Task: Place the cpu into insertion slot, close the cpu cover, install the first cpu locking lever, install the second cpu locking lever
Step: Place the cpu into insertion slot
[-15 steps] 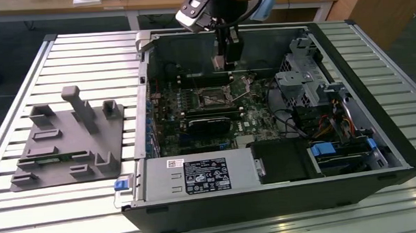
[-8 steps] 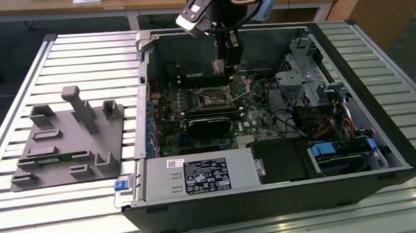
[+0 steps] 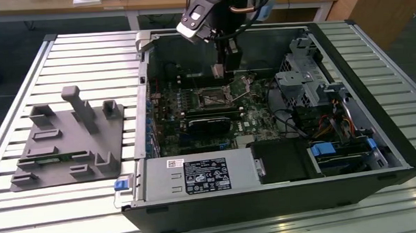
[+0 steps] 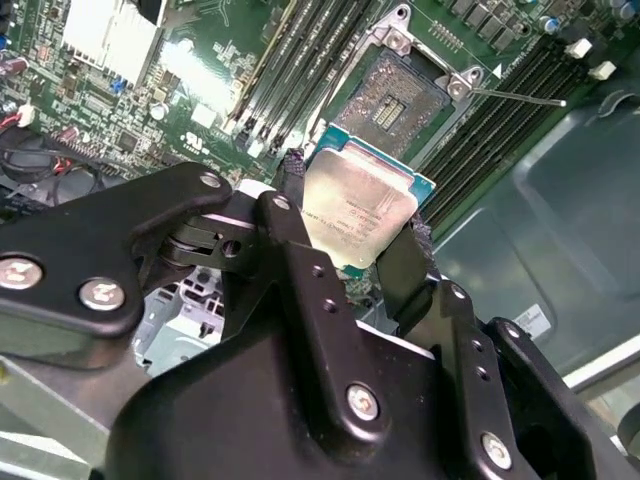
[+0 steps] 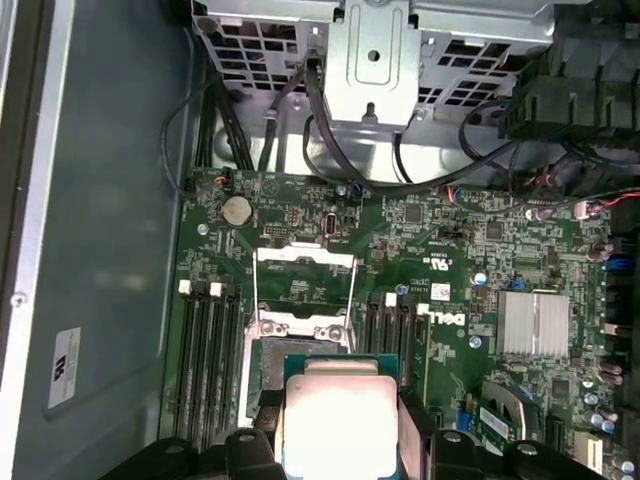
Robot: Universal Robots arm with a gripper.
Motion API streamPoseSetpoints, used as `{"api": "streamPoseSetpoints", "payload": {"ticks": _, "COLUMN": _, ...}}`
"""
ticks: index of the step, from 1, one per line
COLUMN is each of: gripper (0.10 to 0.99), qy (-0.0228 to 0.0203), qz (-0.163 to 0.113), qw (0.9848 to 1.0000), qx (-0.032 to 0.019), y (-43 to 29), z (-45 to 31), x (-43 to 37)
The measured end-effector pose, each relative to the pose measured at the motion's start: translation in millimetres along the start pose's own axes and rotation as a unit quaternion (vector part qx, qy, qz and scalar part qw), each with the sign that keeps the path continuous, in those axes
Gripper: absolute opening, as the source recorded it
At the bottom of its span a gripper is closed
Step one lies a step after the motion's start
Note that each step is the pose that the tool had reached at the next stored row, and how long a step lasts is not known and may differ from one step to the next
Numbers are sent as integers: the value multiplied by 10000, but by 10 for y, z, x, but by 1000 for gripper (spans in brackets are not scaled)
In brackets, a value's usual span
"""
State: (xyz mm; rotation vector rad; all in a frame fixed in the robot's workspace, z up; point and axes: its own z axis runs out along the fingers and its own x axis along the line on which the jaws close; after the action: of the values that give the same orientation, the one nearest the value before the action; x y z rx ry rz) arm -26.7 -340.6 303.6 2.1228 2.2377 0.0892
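The gripper (image 4: 356, 200) is over the open case (image 3: 377, 140) and clamped on the cpu (image 4: 365, 215). Its fingers (image 4: 290, 175) pinch two opposite edges and leave the silver top bare. That looks like the right hold: the edges are the place to take it, never the faces.

The chip hangs just short of the slot (image 4: 400, 100), above it and not seated by my reading, because the slot's dark contact bed lies uncovered. The cover (image 5: 300, 258) is swung open on the side of the slot away from the chip. A thin lever (image 4: 520, 97) juts out beside the slot, unlatched. In the exterior view the gripper (image 3: 218, 69) hangs right above the slot (image 3: 211, 97).

I'd judge this a light, stiff little plate that won't flex or sag. The metal top is smooth, though, so a loose pinch could let it slide. The fragile parts are the underside and the slot's fine contacts. A tilted or forced entry could bend them, so it wants to sit level and square to the slot's rim.
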Motion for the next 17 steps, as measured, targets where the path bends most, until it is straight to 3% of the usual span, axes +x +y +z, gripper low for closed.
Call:
{"api": "streamPoseSetpoints", "payload": {"ticks": 5, "gripper": 537, "qy": 1, "qz": 0, "qw": 10000, "qx": 2, "y": -6, "z": 80, "x": 9}}
{"api": "streamPoseSetpoints", "payload": {"ticks": 17, "gripper": 537, "qy": -7, "qz": 82, "qw": 10000, "qx": 4, "y": -23, "z": 181, "x": 52}}
